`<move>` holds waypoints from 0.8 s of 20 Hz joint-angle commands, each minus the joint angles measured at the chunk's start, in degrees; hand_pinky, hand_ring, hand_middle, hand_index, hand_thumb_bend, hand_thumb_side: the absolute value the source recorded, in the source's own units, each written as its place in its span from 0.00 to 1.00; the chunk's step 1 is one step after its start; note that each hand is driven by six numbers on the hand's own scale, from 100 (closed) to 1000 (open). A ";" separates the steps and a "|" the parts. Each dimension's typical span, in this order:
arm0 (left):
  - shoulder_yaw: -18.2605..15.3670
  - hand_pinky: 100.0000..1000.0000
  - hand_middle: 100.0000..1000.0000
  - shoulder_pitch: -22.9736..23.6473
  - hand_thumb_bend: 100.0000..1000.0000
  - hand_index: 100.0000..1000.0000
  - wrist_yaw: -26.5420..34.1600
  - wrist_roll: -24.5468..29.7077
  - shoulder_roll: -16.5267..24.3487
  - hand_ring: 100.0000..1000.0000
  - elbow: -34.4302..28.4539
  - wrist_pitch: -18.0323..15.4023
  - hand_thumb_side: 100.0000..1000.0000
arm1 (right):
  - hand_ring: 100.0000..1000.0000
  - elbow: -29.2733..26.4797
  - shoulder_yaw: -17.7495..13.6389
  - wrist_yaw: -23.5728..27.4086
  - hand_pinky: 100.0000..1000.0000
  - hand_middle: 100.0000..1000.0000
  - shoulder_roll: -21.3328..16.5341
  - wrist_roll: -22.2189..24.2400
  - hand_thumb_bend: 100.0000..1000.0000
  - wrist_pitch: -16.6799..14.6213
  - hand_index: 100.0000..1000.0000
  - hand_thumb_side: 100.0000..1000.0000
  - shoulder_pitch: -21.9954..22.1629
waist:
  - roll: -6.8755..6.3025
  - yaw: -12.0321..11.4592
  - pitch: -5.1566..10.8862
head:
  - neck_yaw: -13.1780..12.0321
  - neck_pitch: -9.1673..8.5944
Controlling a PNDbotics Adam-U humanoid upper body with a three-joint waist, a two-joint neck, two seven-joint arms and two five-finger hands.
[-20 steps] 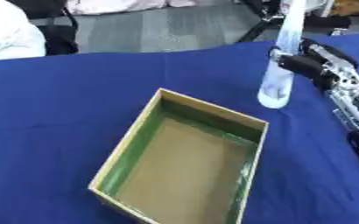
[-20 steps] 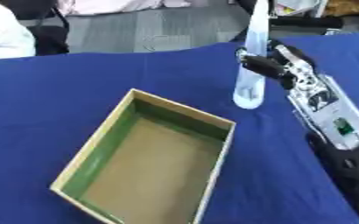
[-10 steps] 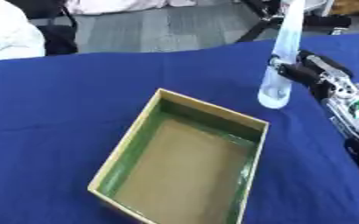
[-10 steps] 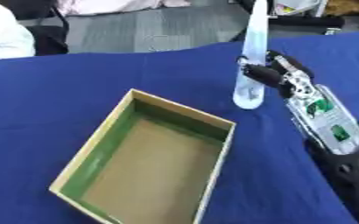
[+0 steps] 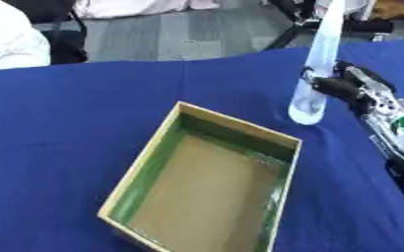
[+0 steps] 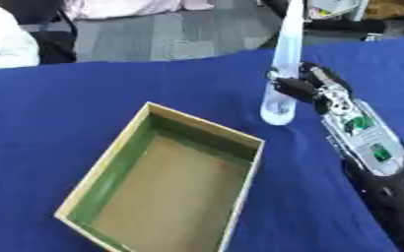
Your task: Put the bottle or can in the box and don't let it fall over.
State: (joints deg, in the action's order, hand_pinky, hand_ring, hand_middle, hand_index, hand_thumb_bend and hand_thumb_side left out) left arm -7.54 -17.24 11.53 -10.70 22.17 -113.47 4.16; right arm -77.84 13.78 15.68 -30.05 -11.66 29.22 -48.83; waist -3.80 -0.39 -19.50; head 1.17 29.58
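Table (image 5: pixel 84 113) in front of me, covered all over with a blue cloth (image 6: pixel 76 98). An open cardboard box (image 5: pixel 207 184) lies on it, set at an angle, tan rim and floor, green inner walls, nothing inside. Just past the box's far right corner a tall clear bottle (image 6: pixel 283 74) shows, its base down near the cloth; can't tell if it touches. Grey floor beyond the table's far edge.
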 commanded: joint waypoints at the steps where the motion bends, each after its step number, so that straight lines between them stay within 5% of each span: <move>1: -0.15 1.00 1.00 -0.68 0.00 0.78 0.30 0.20 0.96 1.00 -1.12 -0.08 0.55 | 1.00 0.19 -0.19 0.90 1.00 1.00 -0.72 -1.17 0.00 -0.08 0.67 0.27 -0.67 | 0.05 -0.16 0.84 | 0.23 -0.78; 5: -0.16 1.00 1.00 -0.67 0.00 0.77 0.34 0.24 0.98 1.00 -1.12 -0.10 0.55 | 1.00 0.25 -0.28 1.72 1.00 1.00 -0.79 -3.22 0.00 -0.03 0.56 0.20 -0.50 | 0.06 -0.13 0.86 | 0.24 -0.72; 16: -0.16 1.00 1.00 -0.69 0.00 0.77 0.45 0.42 1.05 1.00 -1.12 -0.13 0.55 | 0.96 -1.94 -0.15 5.82 1.00 1.00 -1.32 -11.40 0.00 -1.16 0.47 0.16 -0.27 | 0.14 -0.11 0.96 | 0.31 -0.57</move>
State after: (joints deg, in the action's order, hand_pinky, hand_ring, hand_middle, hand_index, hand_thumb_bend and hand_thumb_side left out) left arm -7.42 -17.25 11.63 -10.51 22.17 -113.47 4.15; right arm -78.14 13.84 20.86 -30.01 -22.10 28.32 -48.31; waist -3.77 -0.42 -19.52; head 1.33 29.58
